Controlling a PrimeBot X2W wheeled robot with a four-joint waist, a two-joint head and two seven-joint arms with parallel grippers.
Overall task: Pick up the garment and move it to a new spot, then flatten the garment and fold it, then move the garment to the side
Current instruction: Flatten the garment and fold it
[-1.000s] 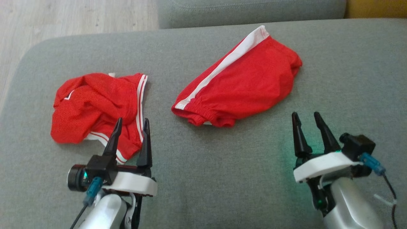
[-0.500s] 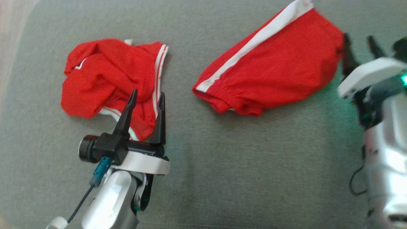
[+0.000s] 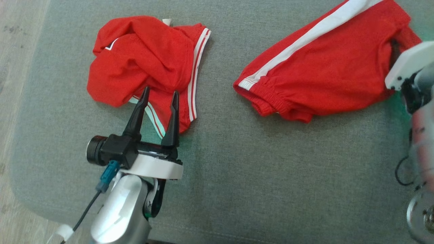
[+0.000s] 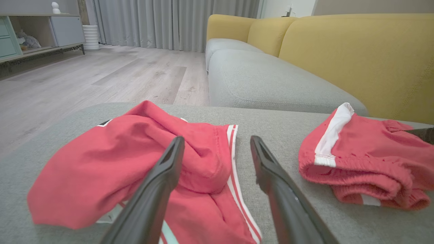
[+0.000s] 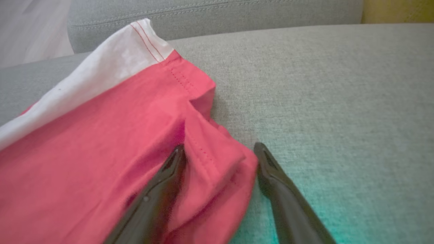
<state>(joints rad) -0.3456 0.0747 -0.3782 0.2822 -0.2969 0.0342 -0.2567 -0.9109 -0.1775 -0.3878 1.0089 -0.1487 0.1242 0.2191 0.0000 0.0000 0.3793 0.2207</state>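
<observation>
Two red garments lie on the grey sofa seat. A crumpled garment [image 3: 145,57] [image 4: 118,159] with thin white hem stripes is at the left. My left gripper [image 3: 161,91] [image 4: 216,139] stands open over its near hem, holding nothing. A flatter garment [image 3: 325,78] [image 4: 366,152] [image 5: 101,135] with a broad white side stripe is at the right. My right gripper [image 5: 219,147] is open at its far right end, one finger on the cloth, the other just off its edge, a fold between them. Its white wrist mount [image 3: 407,64] covers that corner.
The grey seat cushion [image 3: 271,169] stretches out in front of both garments. Its left edge drops to a wooden floor [image 3: 17,67]. A second grey cushion [image 4: 264,81] and a yellow backrest [image 4: 356,57] lie beyond.
The head camera has tilted down and closer. My right gripper has moved forward from the bare cushion to the striped garment's right end. The left gripper keeps its place over the crumpled garment.
</observation>
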